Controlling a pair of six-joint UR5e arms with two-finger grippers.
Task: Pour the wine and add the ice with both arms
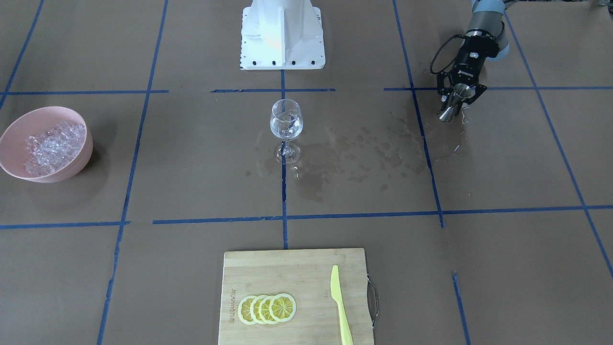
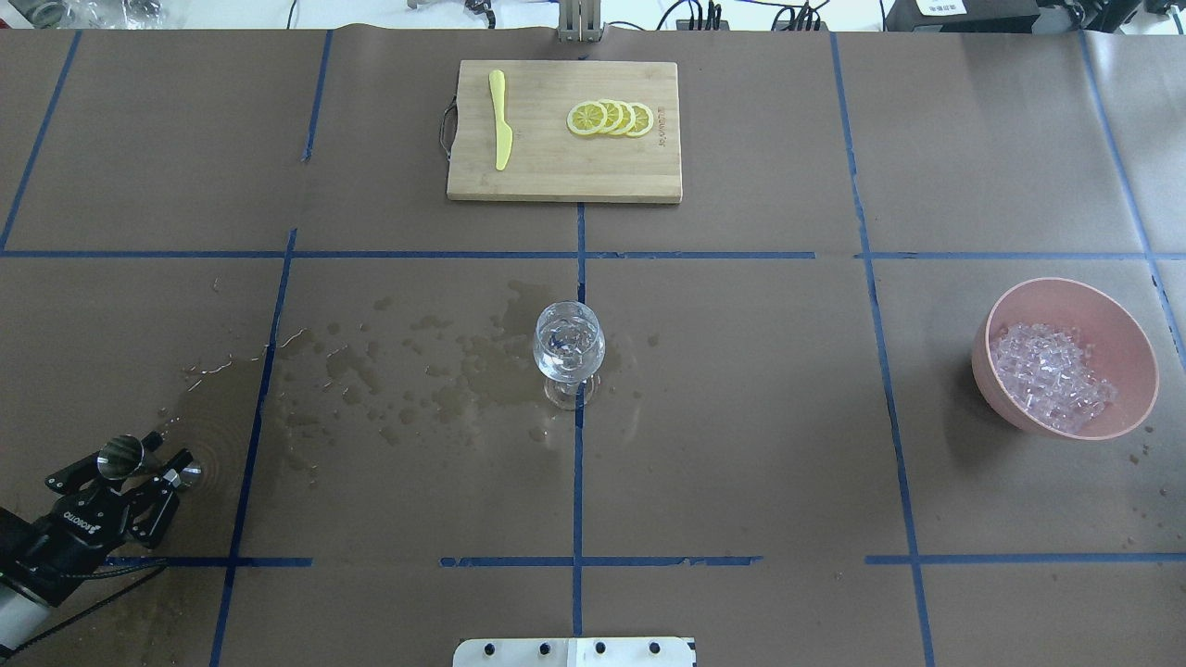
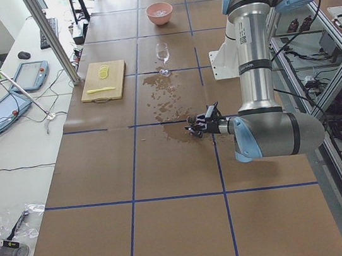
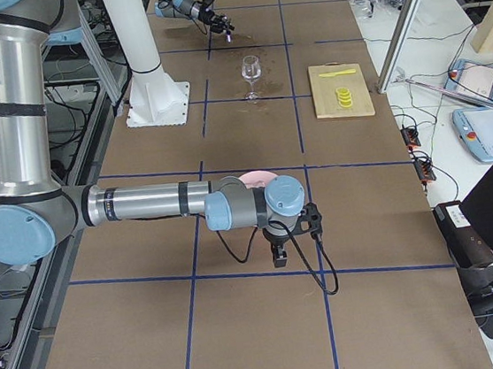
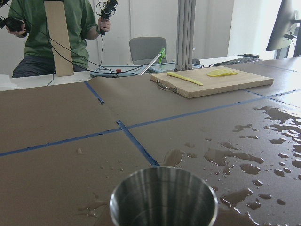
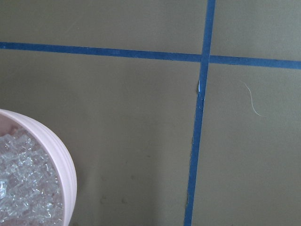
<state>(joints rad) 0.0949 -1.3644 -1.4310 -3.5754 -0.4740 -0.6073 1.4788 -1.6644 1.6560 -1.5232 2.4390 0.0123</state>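
Pour step judged done; ice step not yet begun.
Left gripper (image 1: 459,96) is letting go of a polished steel double-cone jigger (image 5: 163,197) standing on the brown paper, well apart from the glass (image 1: 286,125). The clear, stemmed glass stands mid-table and holds a little colourless wine (image 2: 567,345). Spill (image 2: 408,371) darkens the paper between glass and jigger. Ice (image 2: 1047,375), small glassy cubes, lies heaped in a smooth pink bowl (image 2: 1112,324) on the robot's right. Right gripper (image 4: 278,254) hangs near that bowl; it is spread wide. Next move probably calls for getting slippery cubes through the narrow glass mouth.
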